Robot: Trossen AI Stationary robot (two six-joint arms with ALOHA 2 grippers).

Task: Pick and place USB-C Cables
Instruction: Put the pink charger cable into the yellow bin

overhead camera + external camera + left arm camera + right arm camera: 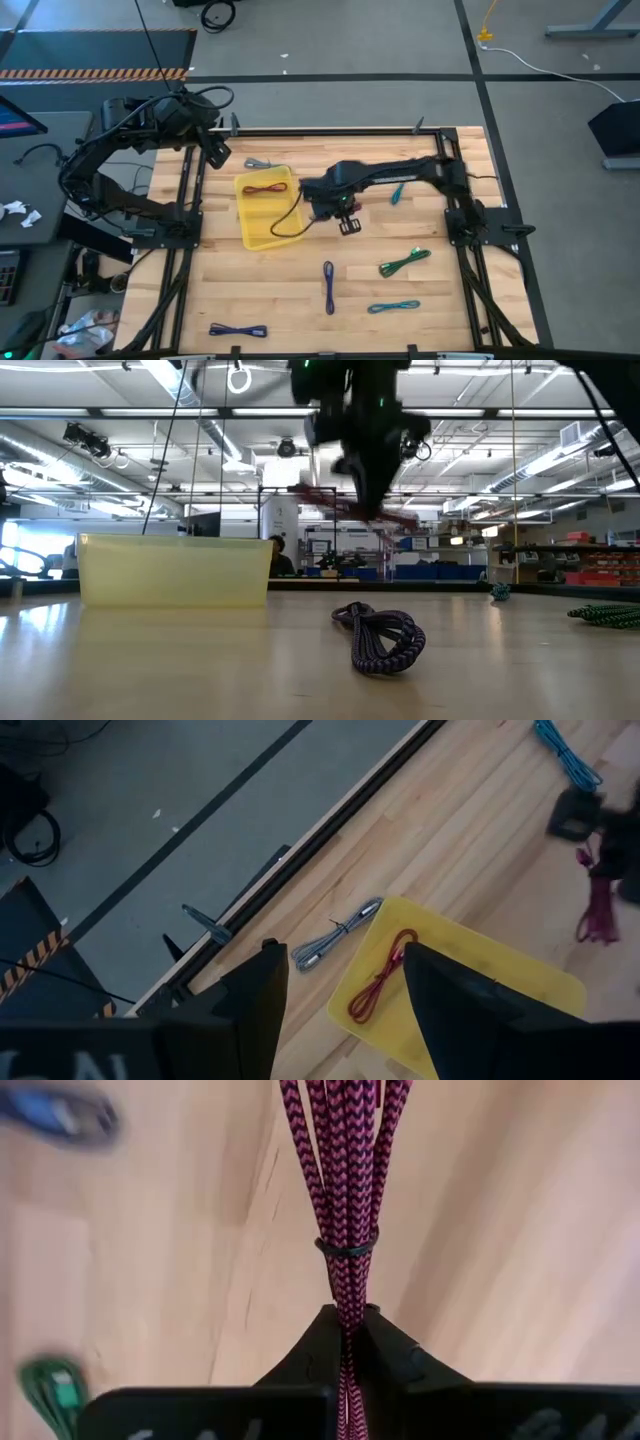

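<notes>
Now the right gripper (348,222) is hanging above the middle of the pale wooden slatted counter (300,310), just beside the flat yellow rectangular plastic tray (250,232), its fingers (310,1355) pinched tight on a maroon braided cable bundle (345,1170) bound with a thin black tie. The low view is showing that bundle (350,505) dangling clear of the counter under the gripper; the left wrist view is catching it (598,910) off to the side of the tray.

Left gripper (215,150) is waiting at the far left corner of the counter, its fingers (250,1010) standing wide apart, nothing between them.

Other cables:
- 1 red cable bundle (264,189) is lying inside the yellow tray, near its far end.
- 1 grey cable bundle (259,163) is lying on the counter just beyond the tray's far edge.
- 1 teal cable bundle (397,192) is lying partly under the right arm.
- 1 green cable bundle (404,262) is lying right of centre.
- 1 second teal bundle (393,306) is lying nearer the front, below the green one.
- 1 purple-blue bundle (328,286) is lying lengthwise in the middle, also close in the low view (380,635).
- 1 blue bundle (238,329) is lying near the front left edge.

A long black cord (290,222) is drooping from the right arm across the tray's rim.
</notes>
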